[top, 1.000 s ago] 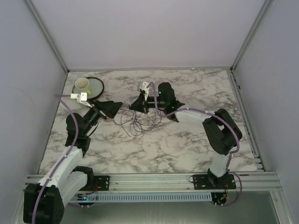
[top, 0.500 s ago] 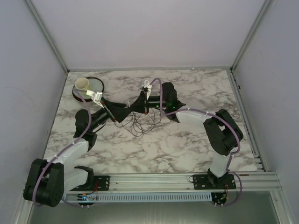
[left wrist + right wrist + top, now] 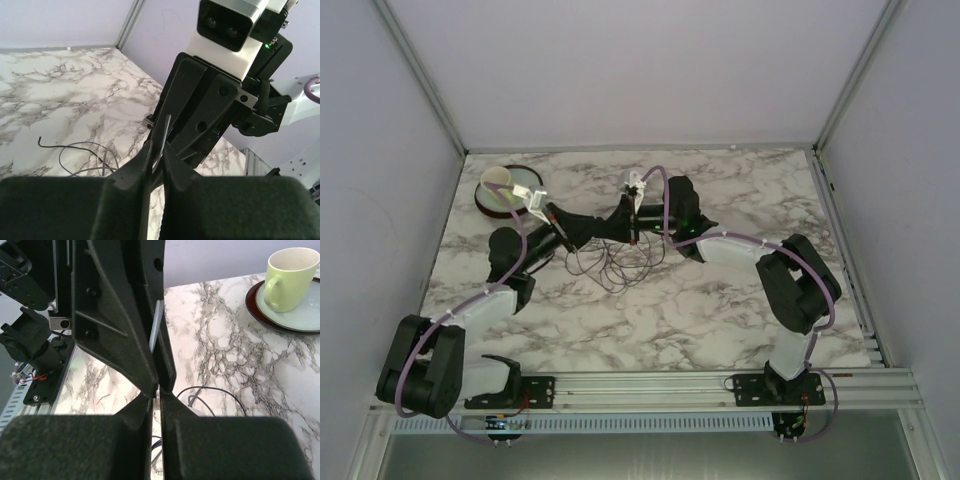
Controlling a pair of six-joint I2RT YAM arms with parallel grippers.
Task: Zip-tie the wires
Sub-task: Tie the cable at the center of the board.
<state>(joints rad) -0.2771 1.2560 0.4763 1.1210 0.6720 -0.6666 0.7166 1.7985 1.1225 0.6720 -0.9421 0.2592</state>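
You swung the left hand (image 3: 159, 152) in against the right hand (image 3: 157, 396), both pinched shut on one thin grey strip (image 3: 163, 132) high above the wires (image 3: 615, 262) on the desk (image 3: 720, 320).

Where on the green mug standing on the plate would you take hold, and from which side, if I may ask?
I would probably pinch the rim wall of the green mug from straight above: it stands upright on the plate, mouth open, so one finger fits inside, one outside. Choose the side away from the handle, which would get in the way.
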